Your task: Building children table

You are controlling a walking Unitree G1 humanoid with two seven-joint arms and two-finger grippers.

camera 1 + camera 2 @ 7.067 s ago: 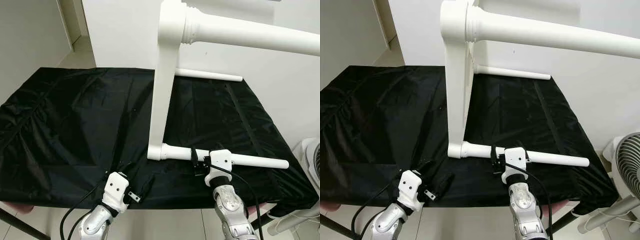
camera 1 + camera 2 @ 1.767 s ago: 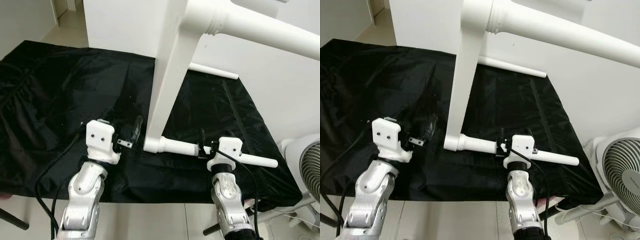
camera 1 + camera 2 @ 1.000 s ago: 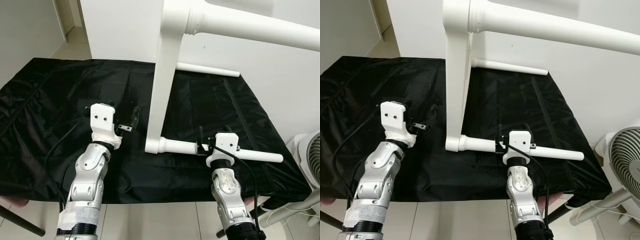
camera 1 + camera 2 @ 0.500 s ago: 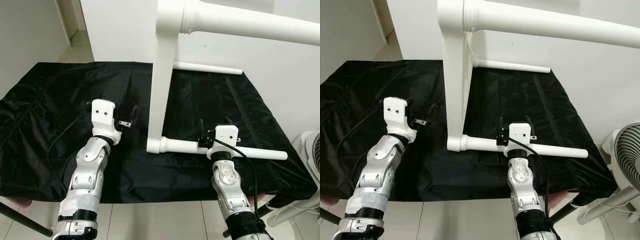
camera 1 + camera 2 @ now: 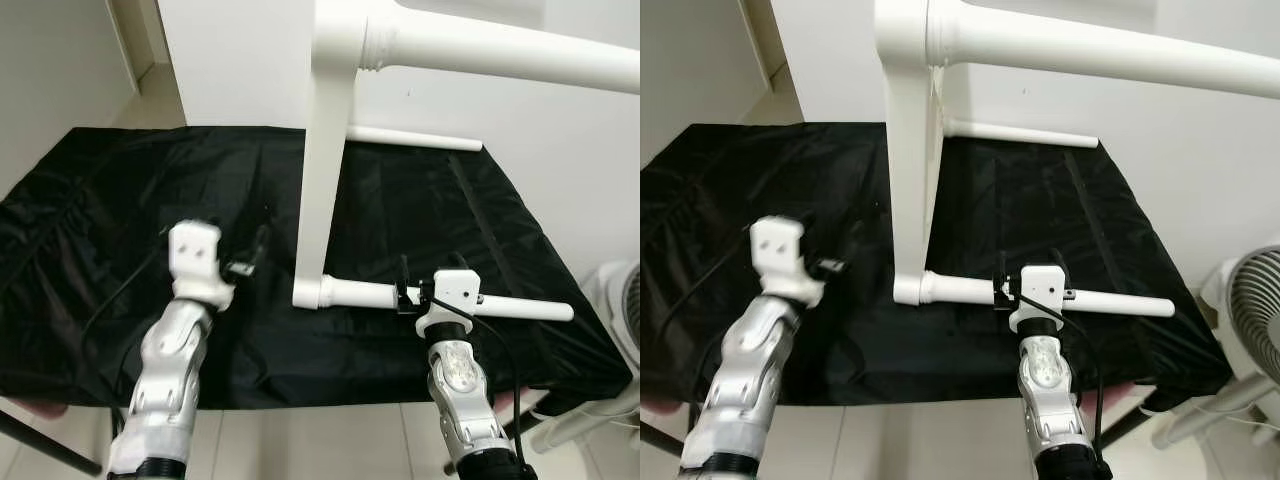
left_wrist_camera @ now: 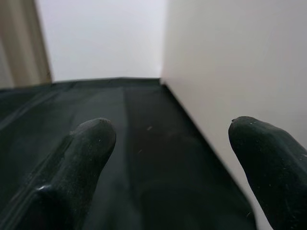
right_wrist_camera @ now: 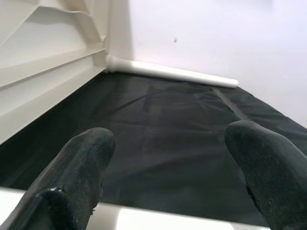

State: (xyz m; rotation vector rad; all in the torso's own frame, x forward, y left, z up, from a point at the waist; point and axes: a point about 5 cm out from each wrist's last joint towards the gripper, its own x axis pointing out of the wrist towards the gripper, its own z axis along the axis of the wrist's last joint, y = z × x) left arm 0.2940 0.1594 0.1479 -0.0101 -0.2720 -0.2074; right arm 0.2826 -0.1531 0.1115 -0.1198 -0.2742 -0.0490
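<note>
Left eye view showed the white children's table (image 5: 325, 160) tipped on its side on a black cloth (image 5: 120, 200), its top standing as an upright white panel in the middle of the scene. One round near leg (image 5: 440, 299) lay along the cloth, pointing right from the bottom corner of the panel. A far leg (image 5: 415, 139) lay the same way at the far edge of the cloth, and an upper leg (image 5: 500, 55) reached out to the right, high above the cloth.

The right gripper (image 5: 402, 290) sat over the near leg, about halfway along it, with its black fingers (image 7: 81, 163) spread wide, one to each side. In the right wrist view the white leg ran just beneath the fingers, with the panel close on one side; whether the fingers touched the leg could not be told.

The left gripper (image 5: 258, 245) hovered above the cloth just left of the panel, near it but apart. Its fingertips (image 6: 91, 139) stood wide apart with nothing between them.

At the far right edge stood a white fan (image 5: 1250, 310), beyond the cloth. A white wall (image 5: 230, 60) rose behind the table.
</note>
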